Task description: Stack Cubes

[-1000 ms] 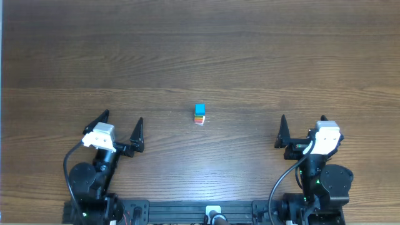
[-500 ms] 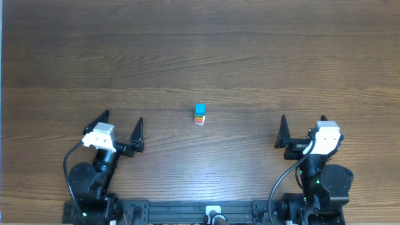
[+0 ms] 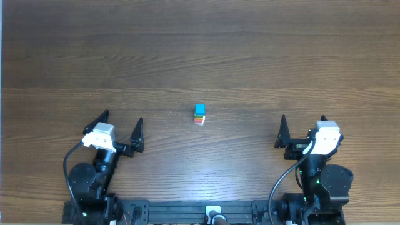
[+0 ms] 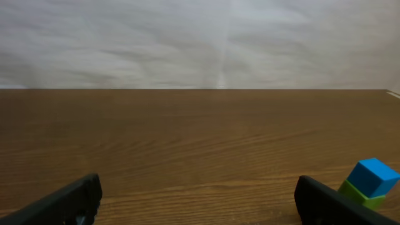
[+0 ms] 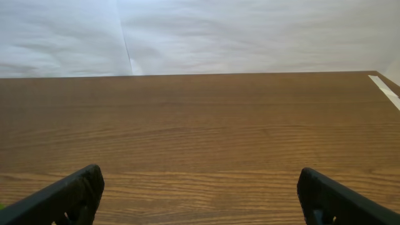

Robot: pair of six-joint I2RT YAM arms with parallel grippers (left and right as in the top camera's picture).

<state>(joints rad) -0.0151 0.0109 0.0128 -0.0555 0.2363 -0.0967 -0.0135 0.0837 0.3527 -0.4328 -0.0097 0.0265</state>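
Observation:
A small stack of cubes [image 3: 199, 114] stands at the middle of the wooden table, a blue cube on top with green and orange ones beneath it. In the left wrist view the blue cube [image 4: 374, 177] rests on the green cube [image 4: 359, 195], behind one finger. My left gripper [image 3: 123, 133] sits near its base at the left, open and holding nothing. At the right my right gripper [image 3: 302, 131] is likewise open and holding nothing. Both are well apart from the stack.
The brown wooden table [image 3: 200, 56] stretches far beyond the stack. A white wall [image 5: 250, 31] stands behind the table's far edge. A pale strip [image 5: 386, 90] lies at the table's corner in the right wrist view.

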